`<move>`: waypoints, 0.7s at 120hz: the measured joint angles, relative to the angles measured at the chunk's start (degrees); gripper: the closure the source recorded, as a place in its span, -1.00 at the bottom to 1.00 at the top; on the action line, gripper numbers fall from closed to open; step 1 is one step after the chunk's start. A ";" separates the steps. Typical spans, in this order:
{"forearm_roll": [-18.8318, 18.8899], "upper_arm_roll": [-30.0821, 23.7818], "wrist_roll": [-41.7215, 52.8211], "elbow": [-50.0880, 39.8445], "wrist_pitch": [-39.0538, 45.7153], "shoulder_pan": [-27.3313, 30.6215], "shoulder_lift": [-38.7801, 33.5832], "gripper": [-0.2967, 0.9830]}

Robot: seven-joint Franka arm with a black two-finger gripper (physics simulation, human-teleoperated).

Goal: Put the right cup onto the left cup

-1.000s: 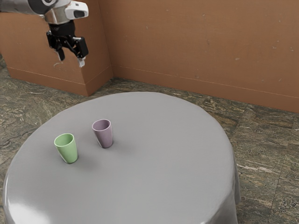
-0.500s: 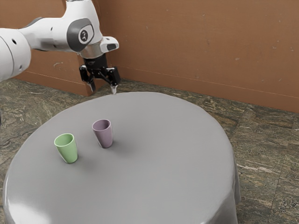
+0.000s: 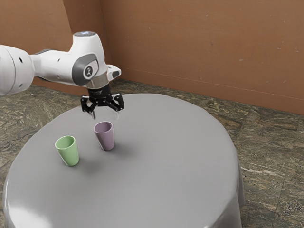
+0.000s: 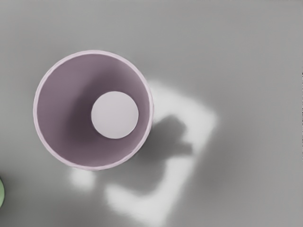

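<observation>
One purple cup (image 3: 105,136) is being overhung by spread, empty jaws; tipping is being risked by off-centre descent.

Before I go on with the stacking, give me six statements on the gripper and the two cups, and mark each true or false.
1. The gripper is above the purple cup, its fingers apart. True.
2. The green cup is between the fingers. False: it stands on the table, away from the gripper.
3. The green cup is nearer the exterior view's right than the purple cup. False: it is nearer the exterior view's left.
4. Both cups stand upright, mouths up. True.
5. The purple cup is nested in the green cup. False: they stand apart.
6. The wrist view looks down into the purple cup, to its bottom. True.
</observation>
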 joint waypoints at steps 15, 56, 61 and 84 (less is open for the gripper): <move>-1.58 -0.27 -3.28 -1.01 0.78 0.23 0.78 -0.50; -4.33 -0.41 -9.05 2.24 3.11 2.04 6.68 -0.50; -4.42 -0.46 -9.50 2.96 3.24 2.10 7.38 -0.50; -4.65 -0.55 -11.16 3.90 3.59 2.93 8.74 -0.50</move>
